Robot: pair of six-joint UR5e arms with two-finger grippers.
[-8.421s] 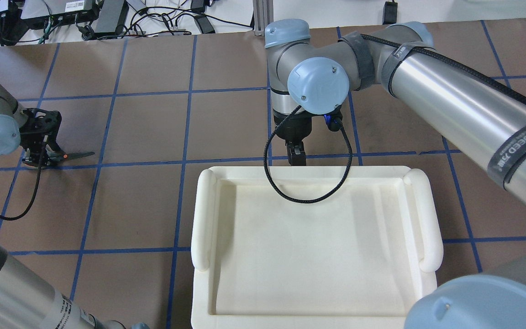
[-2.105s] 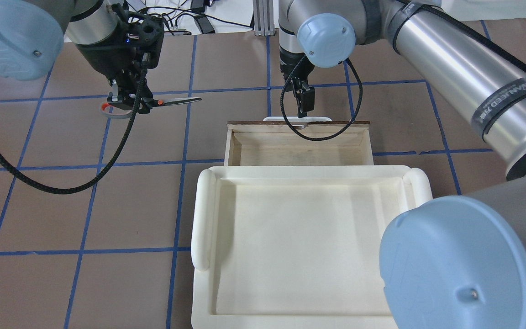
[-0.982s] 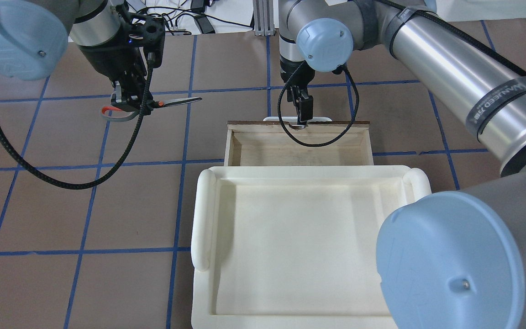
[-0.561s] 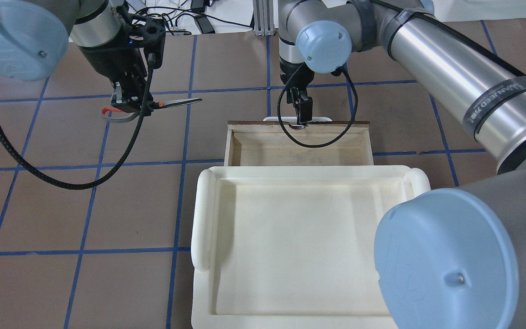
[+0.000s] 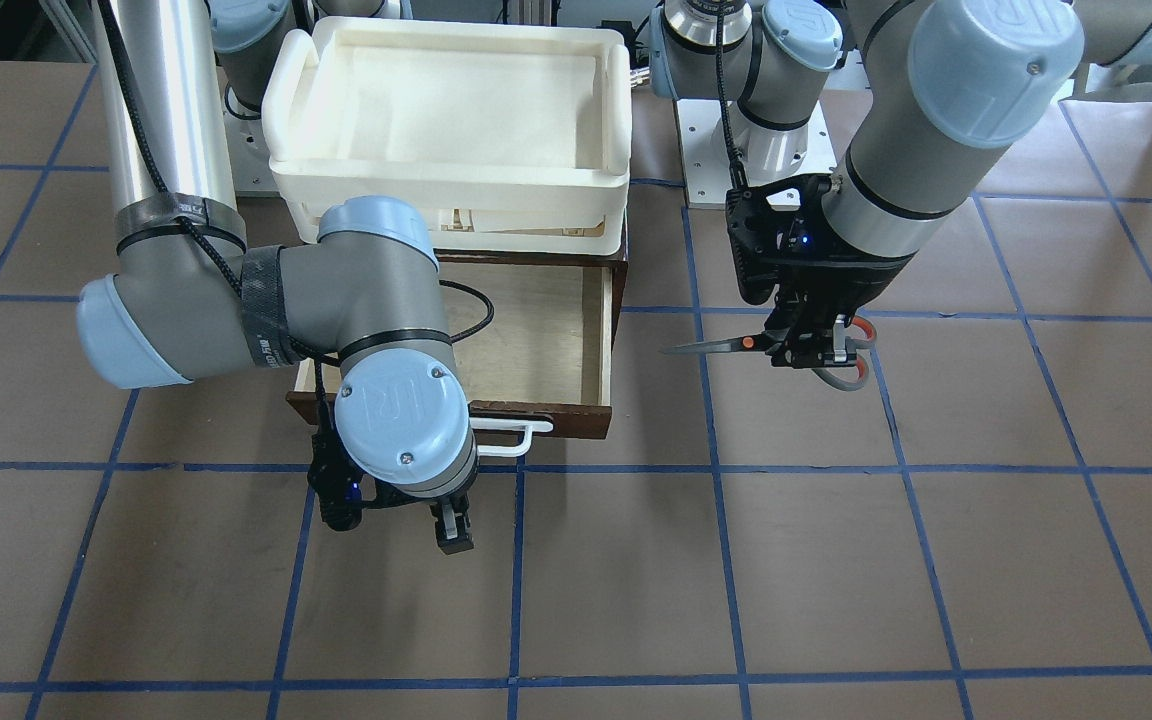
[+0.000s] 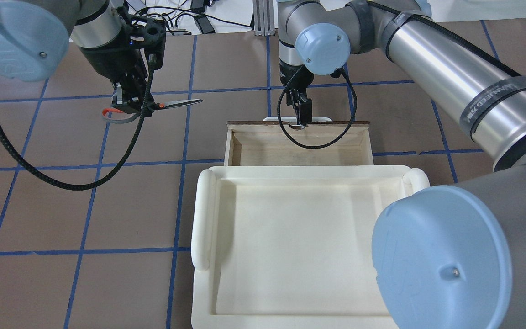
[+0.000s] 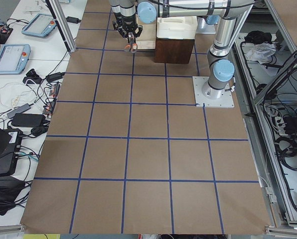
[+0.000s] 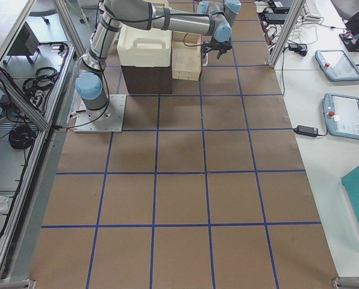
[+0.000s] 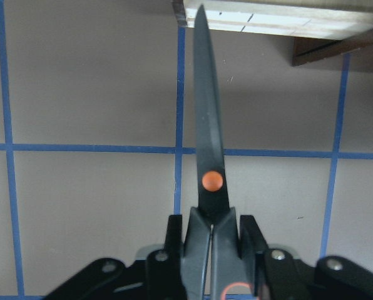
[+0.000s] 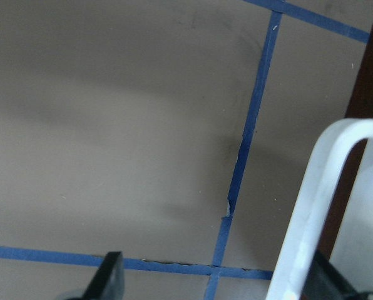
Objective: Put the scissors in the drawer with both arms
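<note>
My left gripper (image 6: 128, 101) is shut on the scissors (image 6: 177, 103) at their dark handles and holds them level above the table, left of the drawer (image 6: 229, 147). The closed blades point toward the drawer. In the left wrist view the scissors (image 9: 208, 131) point at the drawer's corner (image 9: 268, 17). In the front view the scissors (image 5: 721, 346) hang beside the drawer's side wall (image 5: 617, 330). The drawer is pulled out and its pale inside is bare. My right gripper (image 6: 300, 111) is open, with one finger hooked behind the white handle (image 5: 514, 438), which shows by that finger in the right wrist view (image 10: 318, 206).
A cream-white tub (image 6: 202, 219) sits on top of the cabinet, above the back part of the drawer; it also shows in the front view (image 5: 620, 110). Brown table with blue grid lines (image 6: 185, 137) around. Black cables hang from both wrists.
Since 8.4 s ago the drawer has been pulled out and the scissors lifted and carried toward it. In the last second the right gripper shifted only slightly, still hooked on the handle; the left barely moved.
</note>
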